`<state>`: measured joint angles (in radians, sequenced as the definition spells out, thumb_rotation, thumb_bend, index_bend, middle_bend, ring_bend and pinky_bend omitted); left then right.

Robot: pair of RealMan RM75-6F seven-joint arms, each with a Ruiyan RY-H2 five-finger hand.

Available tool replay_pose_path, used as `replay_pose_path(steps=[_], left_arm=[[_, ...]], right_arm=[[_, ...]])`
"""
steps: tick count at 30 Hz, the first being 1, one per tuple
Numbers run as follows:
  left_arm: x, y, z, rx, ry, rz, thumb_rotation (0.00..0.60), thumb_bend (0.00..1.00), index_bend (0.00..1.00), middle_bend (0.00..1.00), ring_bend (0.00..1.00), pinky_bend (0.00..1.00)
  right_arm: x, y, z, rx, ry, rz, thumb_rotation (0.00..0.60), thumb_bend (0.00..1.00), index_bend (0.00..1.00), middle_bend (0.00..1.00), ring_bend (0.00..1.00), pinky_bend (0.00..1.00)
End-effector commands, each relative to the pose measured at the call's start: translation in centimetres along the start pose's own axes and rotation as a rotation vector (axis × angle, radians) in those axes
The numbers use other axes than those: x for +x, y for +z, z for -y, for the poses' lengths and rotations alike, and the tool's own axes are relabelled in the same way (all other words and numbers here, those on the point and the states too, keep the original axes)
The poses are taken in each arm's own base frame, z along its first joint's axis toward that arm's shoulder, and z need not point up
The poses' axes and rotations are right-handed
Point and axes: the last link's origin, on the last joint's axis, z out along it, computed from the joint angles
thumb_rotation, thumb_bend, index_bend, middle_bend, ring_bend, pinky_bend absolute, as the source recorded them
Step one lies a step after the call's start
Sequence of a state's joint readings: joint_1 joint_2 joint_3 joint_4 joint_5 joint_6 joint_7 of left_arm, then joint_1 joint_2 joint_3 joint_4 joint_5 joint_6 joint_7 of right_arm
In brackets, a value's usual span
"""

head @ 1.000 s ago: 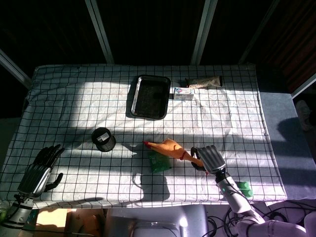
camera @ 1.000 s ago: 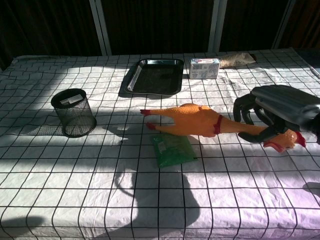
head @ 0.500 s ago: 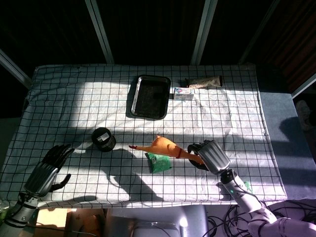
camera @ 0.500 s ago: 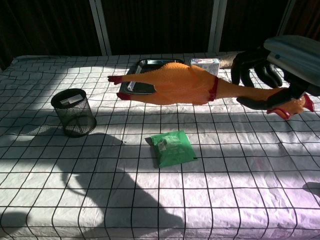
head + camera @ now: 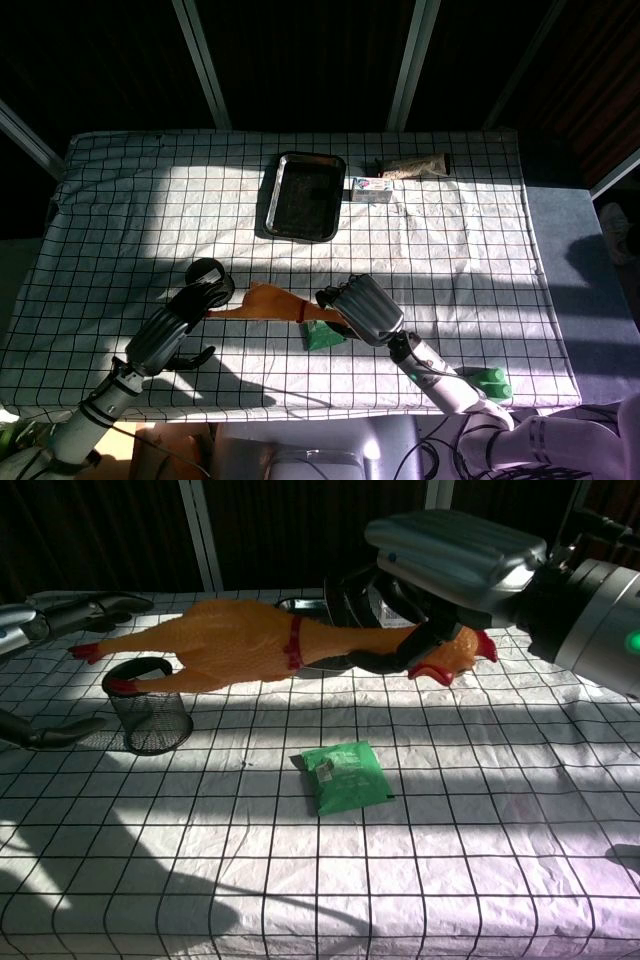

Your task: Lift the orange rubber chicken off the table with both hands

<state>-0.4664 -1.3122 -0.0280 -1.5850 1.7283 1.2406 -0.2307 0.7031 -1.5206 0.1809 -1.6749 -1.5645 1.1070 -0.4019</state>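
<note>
While the rubber chicken [image 5: 240, 645] hangs above the table [image 5: 500, 780], we note:
Right hand [image 5: 440, 570]: grips its neck.
Left hand [image 5: 60, 615]: fingers spread at its feet, holding nothing.

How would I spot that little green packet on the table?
Start at the checked tablecloth and find the orange rubber chicken held up in the air. Directly beneath it lies the flat green foil packet, the only green thing on the cloth's middle.

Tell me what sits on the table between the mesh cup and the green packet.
Nothing: in the chest view, only bare checked cloth separates the mesh cup from the green packet.
</note>
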Motion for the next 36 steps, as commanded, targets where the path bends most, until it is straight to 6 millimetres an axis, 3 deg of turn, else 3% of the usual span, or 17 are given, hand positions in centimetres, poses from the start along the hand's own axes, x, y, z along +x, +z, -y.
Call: replay_pose_path(steps=[1, 8, 12, 15, 17, 20, 23, 28, 32, 34, 36], left_arm=[[-0.4, 1.2, -0.5, -0.017, -0.044, 0.008, 0.600, 0.34, 0.00, 0.00, 0.00, 0.08], [-1.1, 2.7, -1.7, -0.064, -0.057, 0.018, 0.600, 0.34, 0.00, 0.00, 0.00, 0.12], [-1.4, 3.0, -2.3, -0.071, -0.082, 0.014, 0.600, 0.34, 0.00, 0.01, 0.03, 0.30], [-1.7, 3.2, -2.3, -0.056, -0.095, 0.020, 0.600, 0.33, 0.09, 0.16, 0.19, 0.52], [-1.8, 3.5, -2.2, -0.041, -0.100, -0.004, 0.600, 0.36, 0.18, 0.26, 0.29, 0.61], [-1.9, 4.0, -2.1, -0.024, -0.113, -0.078, 0.600, 0.53, 0.46, 0.54, 0.54, 0.83], [-2.0, 4.2, -2.1, -0.008, -0.112, -0.146, 0.600, 0.72, 0.63, 0.72, 0.71, 0.97], [-1.8, 4.6, -2.3, -0.008, -0.129, -0.217, 0.600, 0.87, 0.74, 0.90, 0.87, 1.00], [-1.9, 4.7, -2.4, -0.028, -0.098, -0.224, 0.600, 0.88, 0.77, 0.94, 0.90, 1.00], [-2.1, 4.7, -2.5, -0.027, -0.119, -0.204, 0.600, 0.83, 0.77, 0.93, 0.87, 0.99], [-2.1, 4.7, -2.4, -0.042, -0.115, -0.160, 0.600, 0.68, 0.68, 0.81, 0.71, 0.81]], right_arm=[[-0.2, 1.8, 1.9, 0.028, -0.005, 0.014, 0.600, 0.55, 0.91, 0.72, 0.77, 0.76], [-1.3, 3.6, 4.2, 0.041, -0.025, 0.040, 0.600, 0.55, 0.91, 0.72, 0.77, 0.76], [-1.5, 4.1, 5.0, 0.034, -0.015, 0.032, 0.600, 0.55, 0.91, 0.72, 0.77, 0.76], [-1.5, 4.3, 5.2, 0.025, 0.003, 0.019, 0.600, 0.55, 0.91, 0.72, 0.77, 0.76], [-1.4, 4.2, 5.2, 0.021, 0.011, 0.010, 0.600, 0.55, 0.91, 0.72, 0.77, 0.76], [-1.2, 4.0, 5.1, 0.016, 0.023, 0.007, 0.600, 0.55, 0.91, 0.72, 0.77, 0.76], [-1.1, 3.9, 4.9, 0.012, 0.029, 0.001, 0.600, 0.55, 0.91, 0.72, 0.77, 0.76], [-0.9, 3.6, 4.6, 0.009, 0.040, -0.003, 0.600, 0.55, 0.91, 0.72, 0.77, 0.76], [-0.8, 3.4, 4.4, 0.006, 0.042, -0.005, 0.600, 0.55, 0.91, 0.72, 0.77, 0.76], [-0.8, 3.4, 4.3, 0.003, 0.044, -0.006, 0.600, 0.55, 0.91, 0.72, 0.77, 0.76], [-0.7, 3.4, 4.1, -0.004, 0.047, -0.008, 0.600, 0.55, 0.91, 0.72, 0.77, 0.76]])
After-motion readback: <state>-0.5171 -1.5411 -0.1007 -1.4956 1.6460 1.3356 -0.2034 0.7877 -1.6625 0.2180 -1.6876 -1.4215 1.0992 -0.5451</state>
